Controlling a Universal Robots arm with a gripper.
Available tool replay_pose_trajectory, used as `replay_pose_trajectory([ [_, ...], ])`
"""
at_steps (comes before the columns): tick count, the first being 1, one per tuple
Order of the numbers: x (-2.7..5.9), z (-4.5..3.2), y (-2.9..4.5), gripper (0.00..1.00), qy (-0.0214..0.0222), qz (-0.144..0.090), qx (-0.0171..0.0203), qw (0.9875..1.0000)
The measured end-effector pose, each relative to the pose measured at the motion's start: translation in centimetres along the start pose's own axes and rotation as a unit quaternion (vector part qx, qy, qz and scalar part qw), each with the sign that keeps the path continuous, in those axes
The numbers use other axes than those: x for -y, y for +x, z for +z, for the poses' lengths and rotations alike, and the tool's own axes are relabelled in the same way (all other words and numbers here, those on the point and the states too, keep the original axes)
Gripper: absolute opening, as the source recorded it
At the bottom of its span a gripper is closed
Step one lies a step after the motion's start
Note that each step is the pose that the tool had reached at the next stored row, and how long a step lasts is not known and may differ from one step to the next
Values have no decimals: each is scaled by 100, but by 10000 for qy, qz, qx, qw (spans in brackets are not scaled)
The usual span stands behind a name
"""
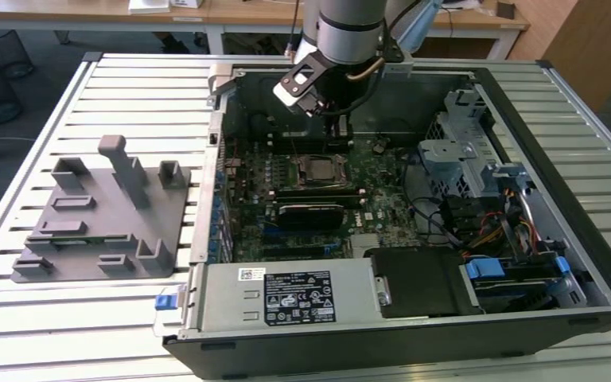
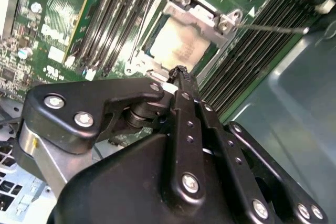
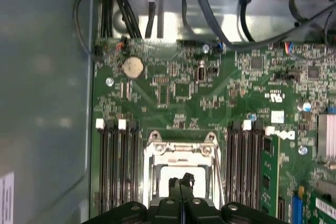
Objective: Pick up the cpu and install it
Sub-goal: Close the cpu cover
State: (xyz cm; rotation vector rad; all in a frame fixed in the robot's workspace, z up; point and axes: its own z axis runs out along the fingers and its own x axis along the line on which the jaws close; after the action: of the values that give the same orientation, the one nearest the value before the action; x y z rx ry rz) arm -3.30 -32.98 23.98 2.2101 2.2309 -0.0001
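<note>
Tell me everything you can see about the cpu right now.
The cpu is a small flat square chip with a pale silvery metal top plate carrying faint print. It lies flat inside the socket's metal frame on the green motherboard, between rows of dark memory slots. The frame borders its visible edges. The tool, fingers closed together and holding nothing, hangs over one edge of the cpu; whether its tips touch the plate cannot be told.
</note>
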Motion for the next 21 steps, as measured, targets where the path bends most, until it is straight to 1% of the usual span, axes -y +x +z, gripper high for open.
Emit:
replay_pose_trajectory([
  [4,44,6,-8,12,0,0,1,10000],
  [8,126,18,-11,12,0,-1,1,10000],
  [12,193,58,-16,12,1,-1,4,10000],
  [16,212,91,-33,12,1,-3,5,10000],
  [21,217,97,-44,12,1,-2,5,10000],
])
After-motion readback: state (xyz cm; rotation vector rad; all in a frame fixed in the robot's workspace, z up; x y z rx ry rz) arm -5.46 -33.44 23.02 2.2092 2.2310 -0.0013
